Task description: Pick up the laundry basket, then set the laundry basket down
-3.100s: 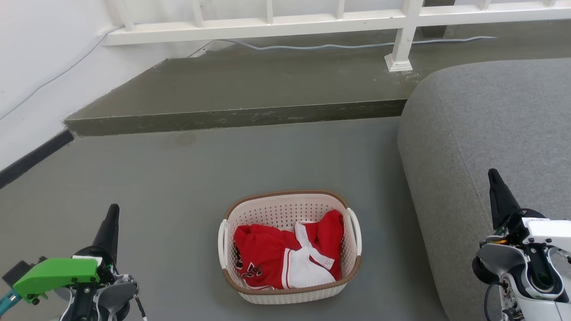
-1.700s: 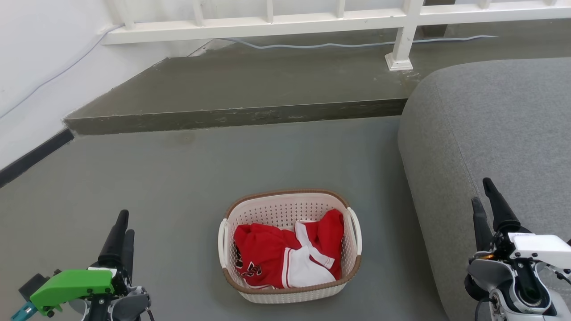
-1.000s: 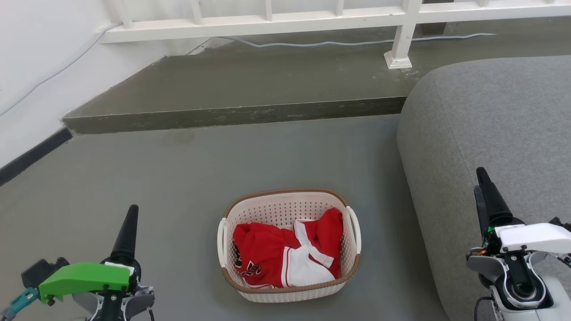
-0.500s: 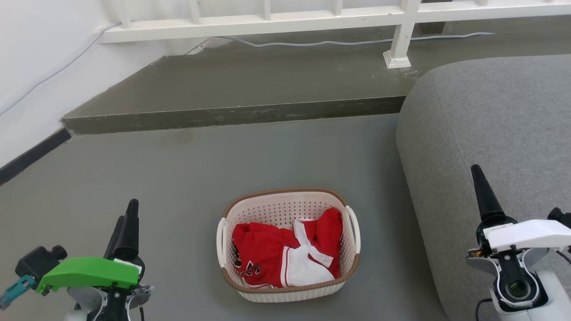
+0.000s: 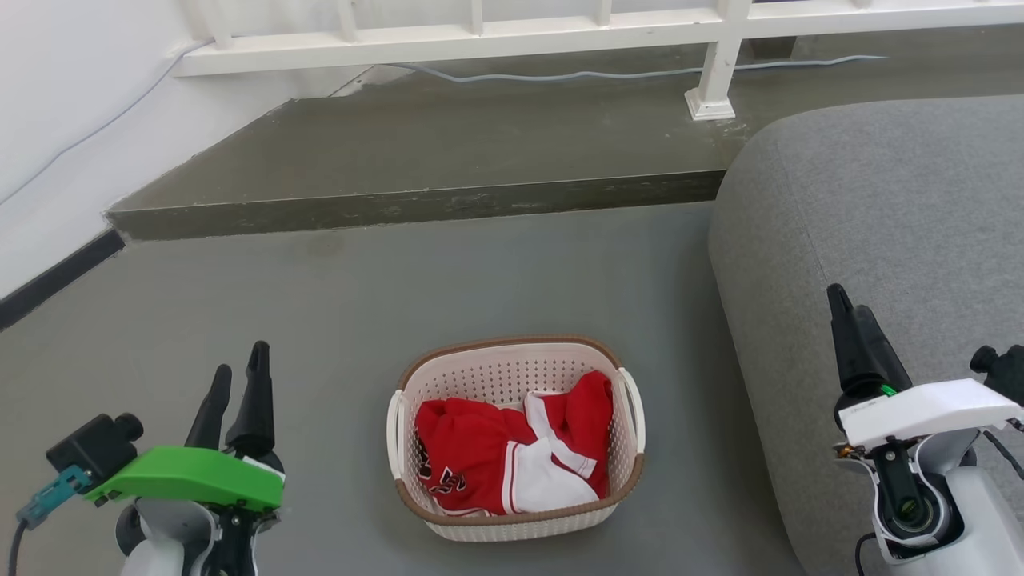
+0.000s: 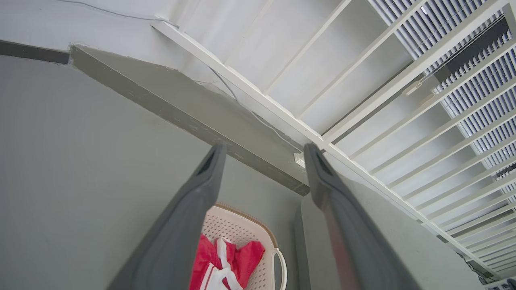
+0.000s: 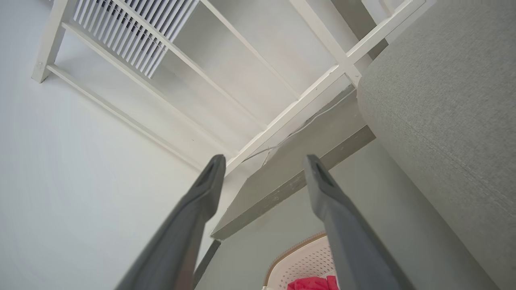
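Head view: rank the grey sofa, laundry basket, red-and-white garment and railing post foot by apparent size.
1. grey sofa
2. laundry basket
3. red-and-white garment, inside it
4. railing post foot; farther away, so true size unsure

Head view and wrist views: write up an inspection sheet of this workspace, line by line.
Surface: smooth grey floor.
Job's things: laundry basket standing upright on the floor, a red and white garment inside.
Clutter: nothing seen.
Grippers: left gripper and right gripper both have jaws apart, holding nothing, one either side of the basket and apart from it.
Cables: pale cable lying along the raised step below the railing.
Surroundings: grey sofa right of the basket; white wall behind.
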Motion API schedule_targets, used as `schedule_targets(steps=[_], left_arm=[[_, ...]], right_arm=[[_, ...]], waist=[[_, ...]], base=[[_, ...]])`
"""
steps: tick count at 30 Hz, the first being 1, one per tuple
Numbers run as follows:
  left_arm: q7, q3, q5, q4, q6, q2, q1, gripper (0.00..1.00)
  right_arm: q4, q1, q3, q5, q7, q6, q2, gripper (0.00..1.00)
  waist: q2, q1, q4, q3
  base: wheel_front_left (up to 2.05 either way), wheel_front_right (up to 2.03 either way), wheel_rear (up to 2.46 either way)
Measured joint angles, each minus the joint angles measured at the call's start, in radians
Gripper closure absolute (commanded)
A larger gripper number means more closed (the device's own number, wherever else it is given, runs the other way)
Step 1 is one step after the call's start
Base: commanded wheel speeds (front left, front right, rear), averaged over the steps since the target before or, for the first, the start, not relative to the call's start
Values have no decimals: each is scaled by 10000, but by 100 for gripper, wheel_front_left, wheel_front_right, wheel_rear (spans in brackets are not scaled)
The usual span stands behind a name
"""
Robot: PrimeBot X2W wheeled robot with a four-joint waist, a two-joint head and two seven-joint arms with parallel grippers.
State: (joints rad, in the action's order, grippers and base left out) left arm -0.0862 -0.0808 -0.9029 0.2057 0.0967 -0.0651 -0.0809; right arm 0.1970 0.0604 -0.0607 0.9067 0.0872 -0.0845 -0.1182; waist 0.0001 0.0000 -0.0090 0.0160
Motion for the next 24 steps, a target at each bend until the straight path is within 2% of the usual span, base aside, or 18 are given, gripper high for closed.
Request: schedule_targets(steps=[12, 24], left_arm=[[-362, -311, 1787, -305, -104, 109, -6, 0], [-736, -491, 3298, -581, -280, 159, -7, 0]], right_arm=[[-286, 115, -249, -1755, 374, 238, 58, 0], [-362, 115, -548, -3384, 725, 336, 92, 0]], waist=[[0, 0, -41, 45], [0, 0, -53, 97]], base=[[0, 0, 0], [0, 0, 0]])
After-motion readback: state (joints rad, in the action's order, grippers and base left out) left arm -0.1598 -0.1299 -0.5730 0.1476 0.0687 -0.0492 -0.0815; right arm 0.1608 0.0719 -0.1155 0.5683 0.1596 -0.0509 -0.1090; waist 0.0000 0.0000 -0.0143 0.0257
